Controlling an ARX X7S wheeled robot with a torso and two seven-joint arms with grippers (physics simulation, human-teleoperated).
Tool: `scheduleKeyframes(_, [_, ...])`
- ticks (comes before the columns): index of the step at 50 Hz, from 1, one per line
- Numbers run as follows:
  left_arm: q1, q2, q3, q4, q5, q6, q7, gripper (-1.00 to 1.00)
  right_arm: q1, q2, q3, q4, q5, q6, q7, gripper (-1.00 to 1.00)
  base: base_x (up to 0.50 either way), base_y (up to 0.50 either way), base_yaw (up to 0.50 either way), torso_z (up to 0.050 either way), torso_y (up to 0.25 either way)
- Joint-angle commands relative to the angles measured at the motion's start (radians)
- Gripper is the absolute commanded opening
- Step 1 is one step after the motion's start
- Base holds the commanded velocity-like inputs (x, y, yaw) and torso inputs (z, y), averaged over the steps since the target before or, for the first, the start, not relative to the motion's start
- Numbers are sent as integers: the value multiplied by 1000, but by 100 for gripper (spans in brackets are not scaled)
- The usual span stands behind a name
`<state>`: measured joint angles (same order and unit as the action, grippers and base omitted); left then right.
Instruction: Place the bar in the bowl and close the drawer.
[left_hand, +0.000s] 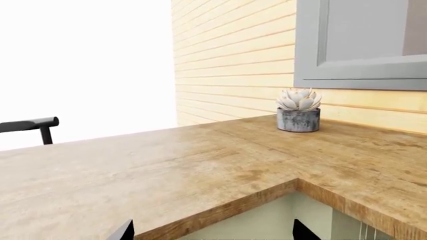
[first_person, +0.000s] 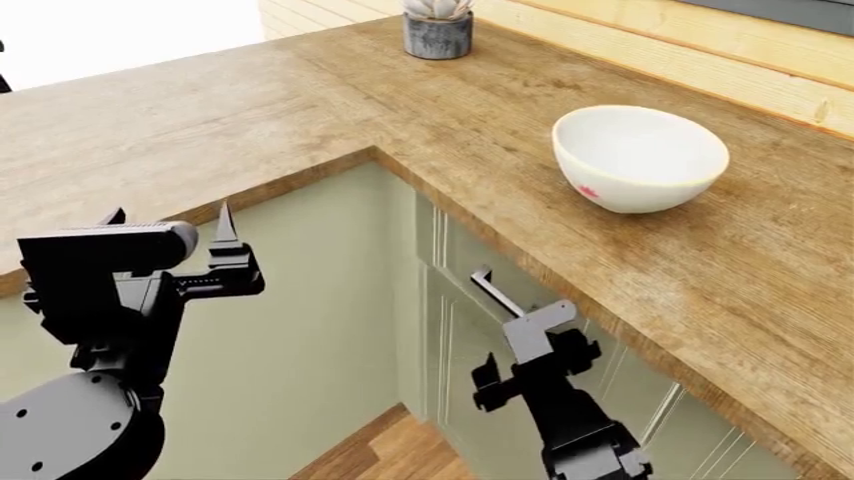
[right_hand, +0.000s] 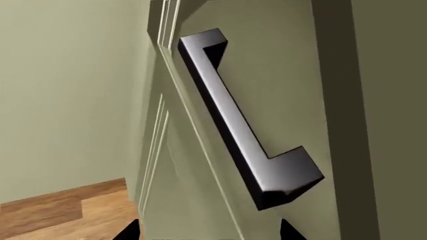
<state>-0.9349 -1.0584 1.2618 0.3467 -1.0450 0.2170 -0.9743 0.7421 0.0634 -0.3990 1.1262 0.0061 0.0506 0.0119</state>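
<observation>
Bench (first_person: 267, 110) — L-shaped wooden top over pale green cabinet fronts, set against a yellow slatted wall.

Bowl (first_person: 641, 158) — white, glossy, upright on the bench's right-hand run, small pink-red mark on its outer side; nothing visible inside it.

Plant pot (first_person: 438, 35) — small, grey, with a pale succulent, standing near the wall at the far corner, well apart from the bowl. Also in the left wrist view (left_hand: 298, 119), below a grey window frame (left_hand: 360, 45).

Bar — not visible in any view.

Drawer — no open pale box drawer can be made out; only closed panelled fronts below the bench edge.

Black handle (right_hand: 243, 142) — straight bar on two posts, fixed to a panelled cabinet front (right_hand: 287, 75); fills the right wrist view. In the head view (first_person: 497, 292) it sits just beneath the bench edge.

Right hand (first_person: 523, 318) — raised in front of the cabinet, tips just beside the black handle; fingers spread, nothing between them, contact cannot be told.

Left hand (first_person: 220, 262) — held below the inner corner of the bench, in front of the cabinet face; fingers parted and empty, tips barely showing at the edge of its own wrist view.

Wooden floor (first_person: 387, 450) — seen below, between the arms.
</observation>
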Motion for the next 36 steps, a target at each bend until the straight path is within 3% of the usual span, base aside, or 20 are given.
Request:
scheduleKeyframes(1, [7,-3,-3,4,0,4,0,100,9,105,324,182,129,64,25,100,0,0,0,0,0])
scheduleKeyframes(21, [-3,0,-12,12,-6,-9,1,100,31,87,375,170,58,33,-21,100,0,0,0,-1,0])
scheduleKeyframes(27, [4,1,-12,9,0,-3,1,100,-161,79,361,-388,86,336,-54,100,0,0,0,0,0])
scheduleKeyframes(36, [12,-4,-15,9,2,3,0,100,-283,69,331,-789,134,553,-92,100,0,0,0,0,0])
